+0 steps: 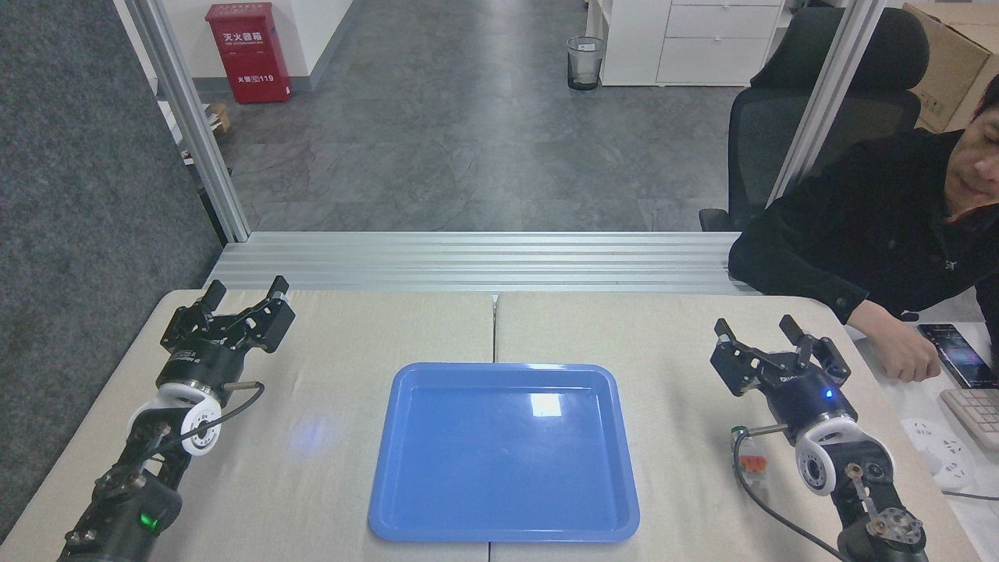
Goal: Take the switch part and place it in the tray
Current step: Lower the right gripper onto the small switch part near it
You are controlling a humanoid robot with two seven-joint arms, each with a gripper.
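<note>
The blue tray (pixel 406 499) lies in the middle of the table with nothing in it. The switch part (pixel 751 464), a small white block with an orange-red middle, lies on the table right of the tray, just left of my right wrist and partly crossed by its cable. My right gripper (pixel 755 326) is open, held above the table beyond the part and not touching it. My left gripper (pixel 245 289) is open at the far left of the table, holding nothing.
A person in a black sleeve (pixel 843 257) sits at the right, a hand (pixel 905 361) resting on the table close to my right gripper. A phone (pixel 958 355), a keyboard corner (pixel 975 410) and a white power strip (pixel 933 445) lie at the right edge.
</note>
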